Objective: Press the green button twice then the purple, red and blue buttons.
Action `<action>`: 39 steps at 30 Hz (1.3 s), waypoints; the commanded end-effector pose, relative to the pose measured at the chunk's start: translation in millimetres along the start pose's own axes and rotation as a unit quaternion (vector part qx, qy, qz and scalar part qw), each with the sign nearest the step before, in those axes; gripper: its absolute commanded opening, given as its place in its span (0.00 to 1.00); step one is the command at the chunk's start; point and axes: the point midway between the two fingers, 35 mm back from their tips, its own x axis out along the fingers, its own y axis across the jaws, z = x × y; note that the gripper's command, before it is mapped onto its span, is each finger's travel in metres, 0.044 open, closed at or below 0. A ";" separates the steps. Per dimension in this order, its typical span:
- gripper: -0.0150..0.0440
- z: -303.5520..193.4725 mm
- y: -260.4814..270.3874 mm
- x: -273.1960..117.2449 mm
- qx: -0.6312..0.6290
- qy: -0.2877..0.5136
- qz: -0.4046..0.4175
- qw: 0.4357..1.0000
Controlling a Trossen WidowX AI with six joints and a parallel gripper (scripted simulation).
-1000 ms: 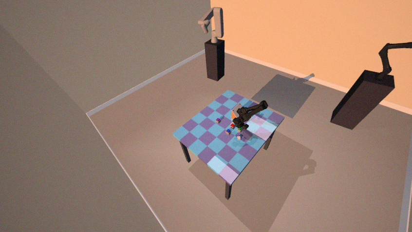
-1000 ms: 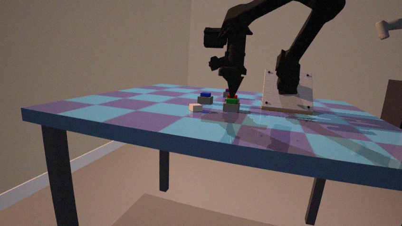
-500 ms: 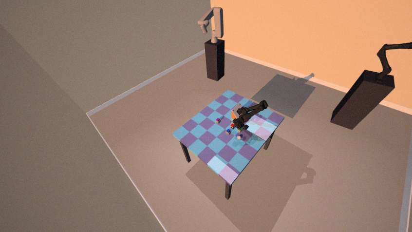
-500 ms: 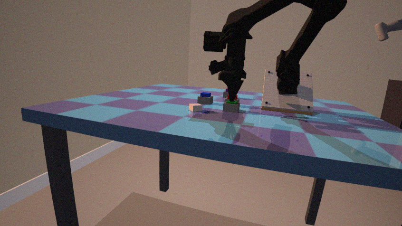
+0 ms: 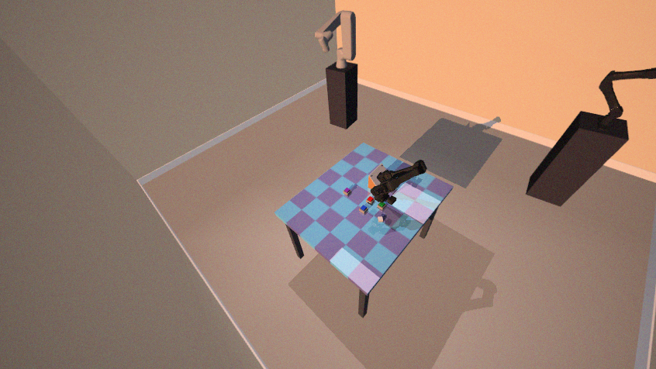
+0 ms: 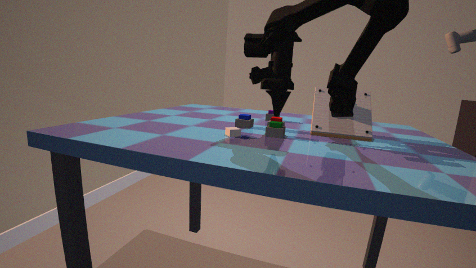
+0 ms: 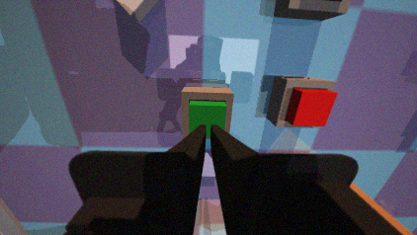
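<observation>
The green button [image 5: 381,205] [image 6: 275,124] [image 7: 208,114] sits in its square housing, its cap standing up. My gripper [image 6: 277,115] [image 7: 208,129] is shut and empty, pointing down just above the green button. In the wrist view its fingertips overlap the near part of the green cap. The red button [image 5: 370,199] [image 6: 276,119] [image 7: 313,108] is right of the green one in the wrist view. The blue button [image 5: 363,208] [image 6: 244,116] shows only its housing at the wrist view's top edge. The purple button [image 5: 346,190] [image 6: 270,111] stands farther off, outside the wrist view.
A pale block [image 5: 380,218] [image 6: 232,132] [image 7: 133,4] lies near the green button. A tilted board [image 6: 319,113] with dark studs stands beside the arm's base. The checkered table [image 5: 312,201] [image 6: 159,143] carries everything. Other arms on pedestals stand away from the table.
</observation>
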 end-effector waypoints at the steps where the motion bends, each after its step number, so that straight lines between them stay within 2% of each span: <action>1: 0.29 -0.9 0.2 -9.0 -0.002 0.003 -0.001 1.000; 25: 0.29 -1.1 0.6 24.7 -0.002 0.002 0.000 1.000; 39: 0.29 -1.2 0.7 25.7 -0.002 0.002 0.000 1.000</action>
